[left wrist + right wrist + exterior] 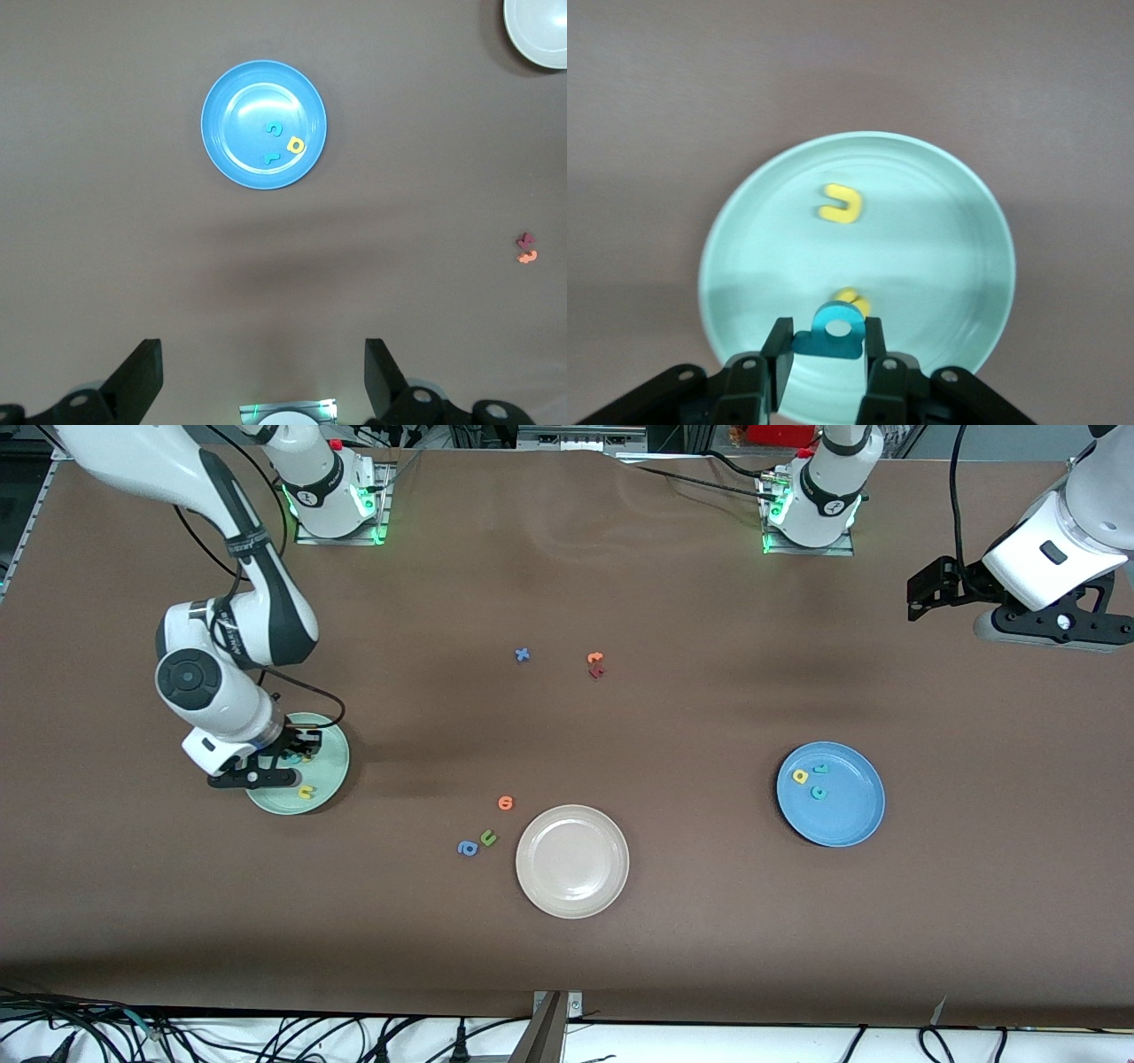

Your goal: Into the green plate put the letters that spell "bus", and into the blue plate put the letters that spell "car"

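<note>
Our right claw (826, 354) pinches the teal b (835, 329) low over the green plate (330, 778) — beside the yellow u (840, 204) and yellow s (855, 303). The foam could cling to a pad on release. Our left claw (264, 376) waits, spread — over bare worktop (567, 957).

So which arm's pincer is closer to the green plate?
The right. Its pincer is over the green plate, gripping the teal b; the left pincer waits open high above the table's other end.

Brown table (673, 921) bears three plates (572, 861) and loose letters (506, 803)
</note>
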You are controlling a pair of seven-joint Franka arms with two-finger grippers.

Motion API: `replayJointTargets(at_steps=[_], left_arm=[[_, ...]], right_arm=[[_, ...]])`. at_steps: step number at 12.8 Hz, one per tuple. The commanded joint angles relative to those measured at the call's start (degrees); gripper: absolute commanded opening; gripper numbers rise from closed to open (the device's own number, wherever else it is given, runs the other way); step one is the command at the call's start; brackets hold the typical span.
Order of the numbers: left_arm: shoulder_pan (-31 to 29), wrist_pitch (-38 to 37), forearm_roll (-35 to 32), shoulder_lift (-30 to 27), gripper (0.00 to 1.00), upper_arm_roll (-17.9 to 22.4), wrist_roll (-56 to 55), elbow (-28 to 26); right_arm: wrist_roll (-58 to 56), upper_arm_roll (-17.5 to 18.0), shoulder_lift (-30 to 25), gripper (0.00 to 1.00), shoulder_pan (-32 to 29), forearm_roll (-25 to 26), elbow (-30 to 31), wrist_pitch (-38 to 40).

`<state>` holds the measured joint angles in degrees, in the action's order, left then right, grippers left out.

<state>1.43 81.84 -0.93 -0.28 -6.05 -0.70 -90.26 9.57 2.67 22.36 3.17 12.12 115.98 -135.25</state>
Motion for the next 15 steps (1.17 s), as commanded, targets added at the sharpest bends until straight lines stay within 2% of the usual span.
replayJointTargets(at_steps=[1, 2, 3, 7, 10, 12, 13, 15], left_arm=[[0.1, -1.6, 1.6, -0.5, 1.00, -0.1, 0.5, 0.8], [0.1, -1.6, 1.6, -0.5, 1.00, -0.1, 0.5, 0.8], [0.1, -1.7, 1.6, -0.5, 1.00, -0.1, 0.5, 0.8], [0.1, -1.8, 1.6, -0.5, 1.00, -0.1, 0.5, 0.8], [0.1, -1.8, 1.6, -0.5, 1.00, -0.1, 0.6, 0.8], [0.1, -1.8, 1.6, -0.5, 1.00, -0.1, 0.6, 0.8], [0.1, -1.8, 1.6, -0.5, 1.00, -0.1, 0.5, 0.8], [0.1, -1.8, 1.6, -0.5, 1.00, -0.1, 0.6, 0.8]], right_arm=[[-2.2, -0.7, 1.3, 0.30, -0.3, 0.5, 1.5, -3.7], [-2.1, -0.7, 2.1, 0.61, -0.3, 0.4, 1.5, -4.3], [-1.9, -0.8, 2.5, 1.00, -0.4, 0.2, 1.5, -4.9], [-1.7, -1.2, 1.3, 1.00, -0.5, 0.3, 1.4, -4.7], [-1.8, -0.3, -5.2, 1.00, -0.4, -0.2, 0.8, 1.8], [-1.9, 2.6, -10.1, 1.00, -0.3, -1.1, -0.4, 6.5], [-1.9, 3.5, -10.9, 1.00, -0.4, -3.8, -2.8, 10.6], [-2.3, 3.5, -11.7, 1.00, -0.4, -12.3, -9.8, 20.6]])
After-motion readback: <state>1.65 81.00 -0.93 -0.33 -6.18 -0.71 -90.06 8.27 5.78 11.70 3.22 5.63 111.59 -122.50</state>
